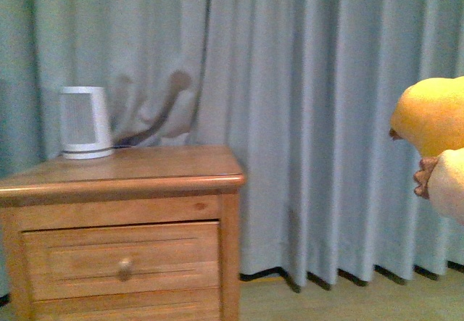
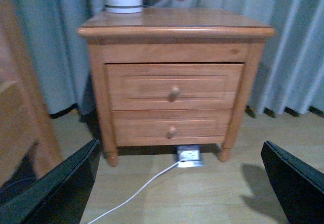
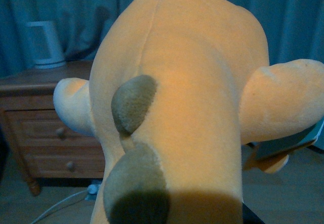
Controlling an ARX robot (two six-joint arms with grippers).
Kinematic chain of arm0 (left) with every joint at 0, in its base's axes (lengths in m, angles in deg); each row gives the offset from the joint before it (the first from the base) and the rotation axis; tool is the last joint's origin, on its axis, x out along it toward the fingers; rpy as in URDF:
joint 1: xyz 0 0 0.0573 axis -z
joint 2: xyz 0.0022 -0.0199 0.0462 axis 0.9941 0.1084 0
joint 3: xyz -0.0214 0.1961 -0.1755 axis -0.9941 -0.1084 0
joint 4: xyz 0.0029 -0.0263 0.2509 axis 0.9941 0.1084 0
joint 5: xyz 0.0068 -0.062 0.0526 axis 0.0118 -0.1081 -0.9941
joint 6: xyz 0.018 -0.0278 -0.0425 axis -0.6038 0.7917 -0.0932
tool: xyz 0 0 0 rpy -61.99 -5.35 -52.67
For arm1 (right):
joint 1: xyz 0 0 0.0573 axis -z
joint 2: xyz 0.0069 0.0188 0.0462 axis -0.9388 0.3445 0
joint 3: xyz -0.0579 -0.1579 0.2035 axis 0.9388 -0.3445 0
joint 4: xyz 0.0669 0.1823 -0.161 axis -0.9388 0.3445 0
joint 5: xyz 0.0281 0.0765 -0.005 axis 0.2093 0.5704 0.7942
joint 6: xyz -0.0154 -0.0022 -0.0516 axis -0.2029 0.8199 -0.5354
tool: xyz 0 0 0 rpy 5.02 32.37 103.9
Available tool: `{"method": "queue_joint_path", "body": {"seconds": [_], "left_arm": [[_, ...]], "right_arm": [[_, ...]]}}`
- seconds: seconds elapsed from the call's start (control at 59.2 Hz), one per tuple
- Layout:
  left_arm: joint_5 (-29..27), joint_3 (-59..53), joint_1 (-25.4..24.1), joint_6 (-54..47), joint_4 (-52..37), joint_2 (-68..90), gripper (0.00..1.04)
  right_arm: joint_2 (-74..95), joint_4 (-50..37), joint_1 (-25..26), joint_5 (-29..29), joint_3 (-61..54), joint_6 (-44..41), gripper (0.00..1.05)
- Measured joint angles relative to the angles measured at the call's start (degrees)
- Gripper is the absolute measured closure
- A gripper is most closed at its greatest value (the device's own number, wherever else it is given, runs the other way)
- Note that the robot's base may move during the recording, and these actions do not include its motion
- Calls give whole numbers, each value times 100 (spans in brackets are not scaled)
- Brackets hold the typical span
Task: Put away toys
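The yellow-orange plush animal (image 3: 192,107) fills the right wrist view, with grey-green patches (image 3: 132,104) on its body and stubby limbs (image 3: 281,105) sticking out. My right gripper is shut on it, and the plush's body hides the fingers. In the front view the plush (image 1: 433,117) hangs in the air at the right edge, well to the right of the nightstand and higher than its top. My left gripper (image 2: 179,193) is open and empty, well above the floor. Its black fingers (image 2: 55,188) frame the two-drawer wooden nightstand (image 2: 174,77).
A white appliance (image 1: 85,122) stands on the nightstand (image 1: 123,183) top. Both drawers (image 2: 174,87) are shut. A white cable (image 2: 136,193) runs over the floor to a socket (image 2: 188,155) under the nightstand. Wooden furniture (image 2: 15,107) stands close beside the left arm. Grey curtains (image 1: 312,118) hang behind.
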Motion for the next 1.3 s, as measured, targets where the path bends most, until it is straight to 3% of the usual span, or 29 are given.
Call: {"method": "queue_joint_path", "body": {"seconds": [1.301], "left_arm": [[24,0,0,-2,0,0,6]], "right_arm": [[-7,0,2,-17,-9,2,98]]}}
